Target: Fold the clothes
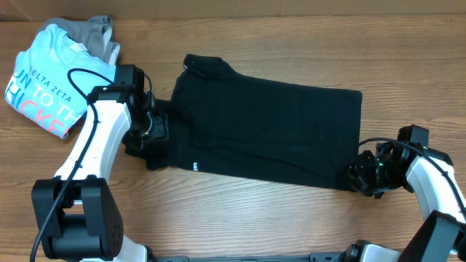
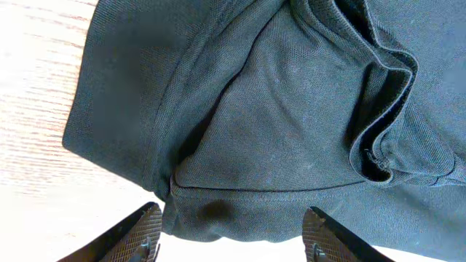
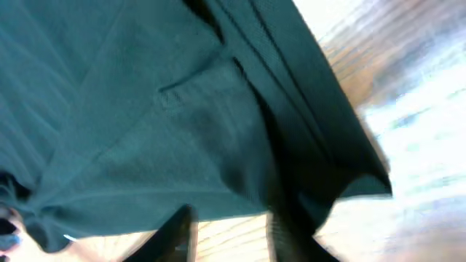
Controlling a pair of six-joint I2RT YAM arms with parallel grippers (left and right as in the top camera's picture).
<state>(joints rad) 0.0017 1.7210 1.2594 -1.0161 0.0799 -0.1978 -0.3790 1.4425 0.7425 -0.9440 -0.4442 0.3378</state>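
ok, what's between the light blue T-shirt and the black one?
In the overhead view, only the left gripper sits there, at the sleeve of the black T-shirt; otherwise bare table.

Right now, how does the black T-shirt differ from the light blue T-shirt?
The black T-shirt is plain but for a tiny white label; the light blue T-shirt bears white and pink lettering. The black T-shirt lies spread long across the middle; the light blue T-shirt is a compact bundle at the left. The light blue T-shirt overlaps a grey garment; the black T-shirt does not. Both rest on the wooden table.
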